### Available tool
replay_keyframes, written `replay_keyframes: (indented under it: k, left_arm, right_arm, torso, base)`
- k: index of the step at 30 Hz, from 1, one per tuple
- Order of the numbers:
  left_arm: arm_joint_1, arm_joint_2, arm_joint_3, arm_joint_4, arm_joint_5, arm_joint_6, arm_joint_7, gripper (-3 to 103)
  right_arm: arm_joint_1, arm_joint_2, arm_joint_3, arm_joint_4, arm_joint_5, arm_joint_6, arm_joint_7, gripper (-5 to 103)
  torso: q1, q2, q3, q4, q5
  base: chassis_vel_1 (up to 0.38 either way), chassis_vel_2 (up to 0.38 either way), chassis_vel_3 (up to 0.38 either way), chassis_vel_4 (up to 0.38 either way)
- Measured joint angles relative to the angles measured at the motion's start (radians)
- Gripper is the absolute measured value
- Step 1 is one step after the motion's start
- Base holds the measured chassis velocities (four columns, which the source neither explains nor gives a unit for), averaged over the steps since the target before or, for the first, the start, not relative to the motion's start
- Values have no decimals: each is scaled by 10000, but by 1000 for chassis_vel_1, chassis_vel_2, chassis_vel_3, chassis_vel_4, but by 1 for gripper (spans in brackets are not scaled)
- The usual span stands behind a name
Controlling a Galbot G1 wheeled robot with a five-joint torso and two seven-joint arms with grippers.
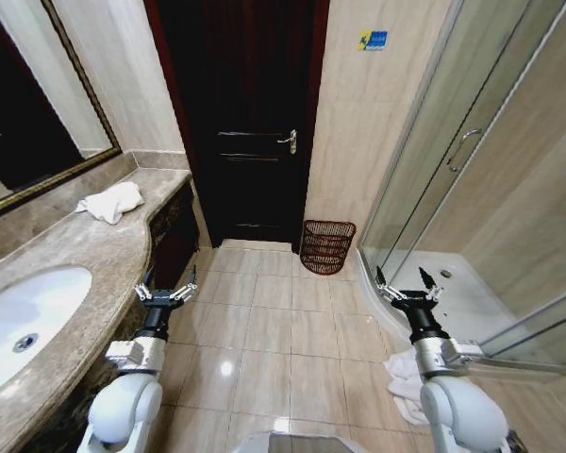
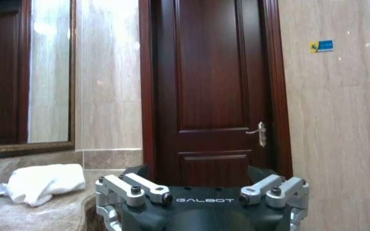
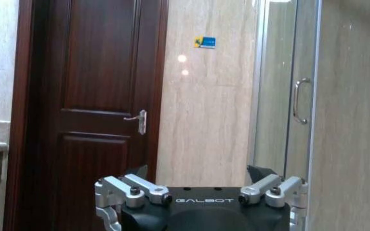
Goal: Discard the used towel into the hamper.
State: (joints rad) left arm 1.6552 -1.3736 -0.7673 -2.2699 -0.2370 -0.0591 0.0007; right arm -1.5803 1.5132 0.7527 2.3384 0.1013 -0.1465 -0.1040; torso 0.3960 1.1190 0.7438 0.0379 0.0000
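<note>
Towel (image 1: 110, 202), white, crumpled terry cloth, lying on the far end of the mottled brown marble vanity counter (image 1: 85, 255), near the gold-framed mirror (image 1: 38, 142) and well apart from both arms. Hamper (image 1: 327, 246), small, round, dark reddish-brown woven basket, standing on the beige tiled floor (image 1: 264, 330) against the wall, between the dark wooden door (image 1: 245, 113) and the glass shower enclosure (image 1: 472, 170). Left gripper (image 1: 167, 286) hovering beside the counter's front edge, fingers spread open, holding nothing. Right gripper (image 1: 407, 283) hovering near the shower threshold, likewise spread open and empty. Second heap of white cloth (image 1: 406, 382) lying on the floor beside the right arm.

Judging the step in hand as the approach, with nothing yet grasped. Doing it well likely calling for closing in on the counter first, bringing the left gripper above the counter's edge, coming down on the towel's bunched middle rather than a loose corner, and keeping clear of the white oval sink (image 1: 24, 326).
</note>
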Motion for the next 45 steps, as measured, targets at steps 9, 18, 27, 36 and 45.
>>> replay_keyframes:
  k: [9,18,27,36,45]
  left_arm:
    - [-127,41,8,2,-105,20,-7,100]
    - [-14,35,-7,85,-55,-228,-26,100]
    - [-6,66,-55,42,-86,-277,-31,100]
    - [-5,78,-34,41,-87,-281,-27,100]
    - [17,57,-57,97,-87,-324,-12,100]
  right_arm:
    - [-16,-7,11,-25,19,-47,-2,100]
    - [-151,43,34,-9,60,26,-18,100]
    - [-285,26,29,4,87,141,-47,100]
    - [-281,7,10,40,70,144,-47,100]
    - [-202,-11,-11,18,69,144,-75,100]
  torso:
    - [0,0,0,-1,0]
    - [0,0,0,0,0]
    - [0,0,0,0,0]
    - [0,0,0,0,0]
    - [0,0,0,0,0]
  base:
    - [0,0,0,0]
    - [0,0,0,0]
    - [0,0,0,0]
    - [0,0,0,0]
    - [0,0,0,0]
